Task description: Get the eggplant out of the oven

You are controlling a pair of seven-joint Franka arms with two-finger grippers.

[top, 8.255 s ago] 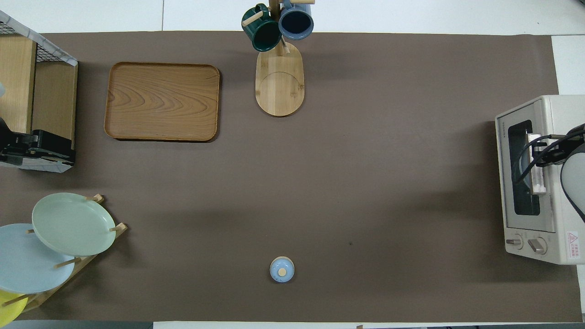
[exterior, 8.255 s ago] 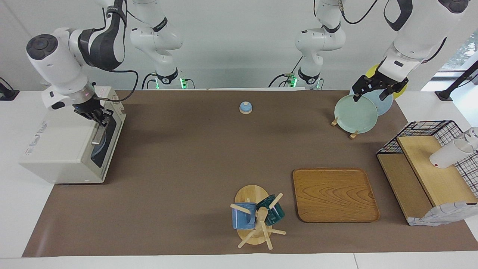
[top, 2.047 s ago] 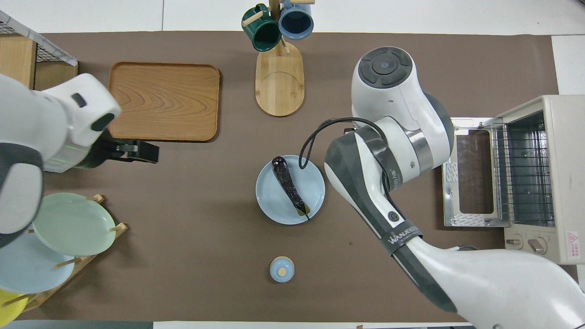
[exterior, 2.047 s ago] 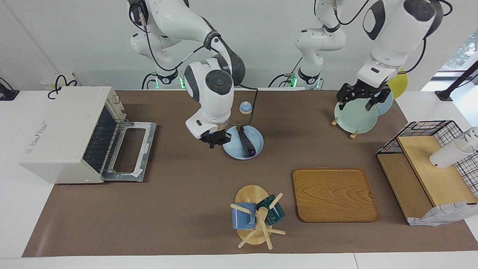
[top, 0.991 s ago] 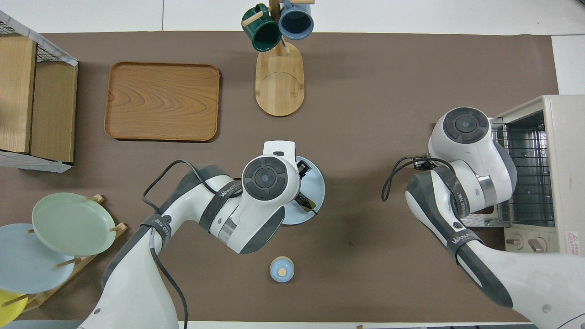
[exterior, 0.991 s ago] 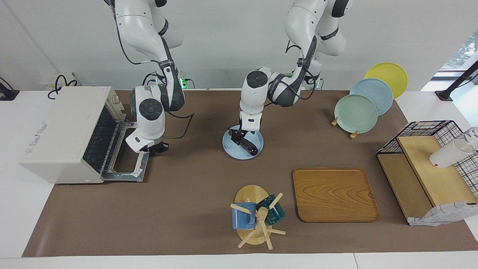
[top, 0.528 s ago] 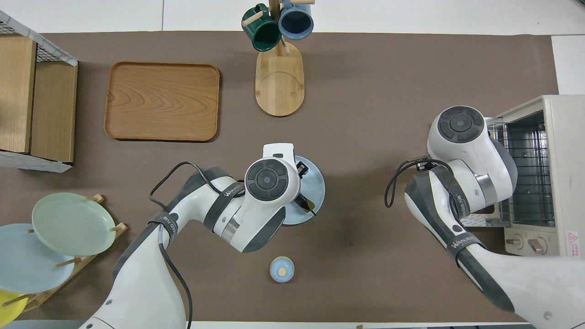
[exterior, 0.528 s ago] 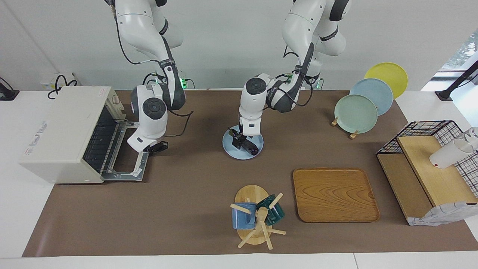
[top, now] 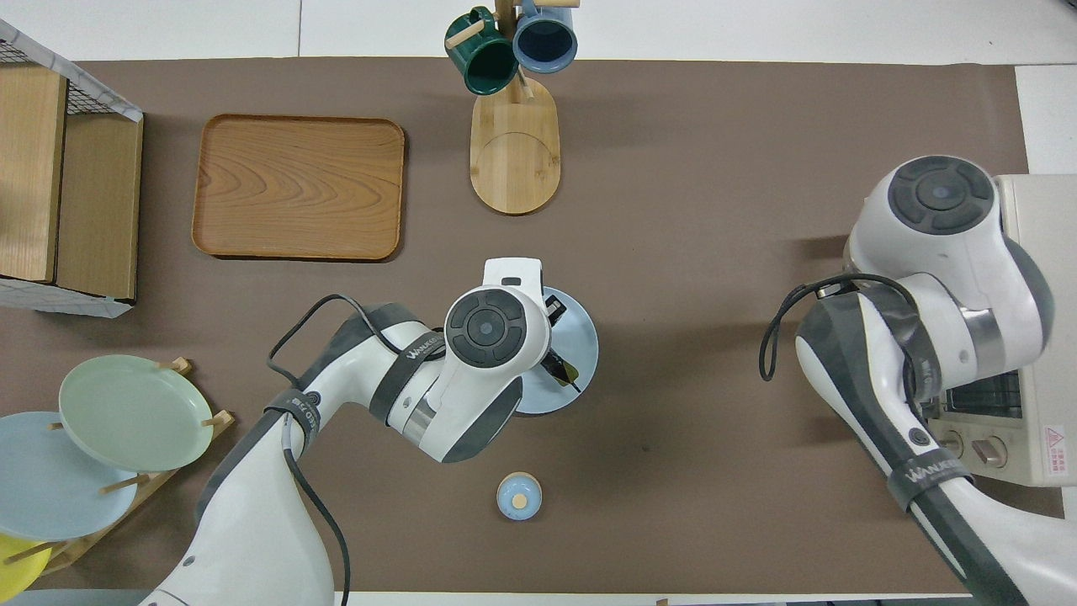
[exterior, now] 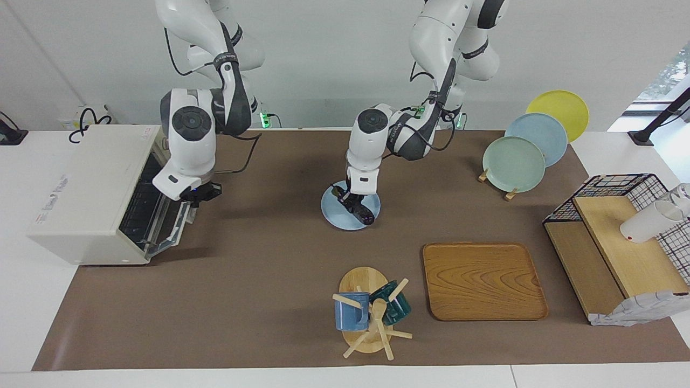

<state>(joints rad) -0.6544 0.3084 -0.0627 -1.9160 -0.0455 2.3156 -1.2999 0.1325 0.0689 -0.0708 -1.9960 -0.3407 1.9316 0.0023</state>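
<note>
Dark purple eggplant [exterior: 360, 210] lying on round pale blue plate [exterior: 334, 214] mid-tabletop [exterior: 259, 280]; small blue knobbed lid [top: 519, 496] nearer to the robots than that plate; cream-white toaster oven [exterior: 81, 205] at the right arm's end; wooden mug tree [exterior: 366, 315] and rectangular wooden tray [exterior: 482, 280] farther from the robots; wooden plate rack [exterior: 509, 191] and black wire basket shelf [exterior: 604, 186] toward the left arm's end.

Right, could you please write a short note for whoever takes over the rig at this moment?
Left hand: down at the eggplant, which lies on the blue plate mid-table.
Right hand: by the upper edge of the door of the oven; the door stands half shut.
Done: eggplant is out of the oven.
To do: probably lift the eggplant off the plate with the left hand and finish shutting the door.
</note>
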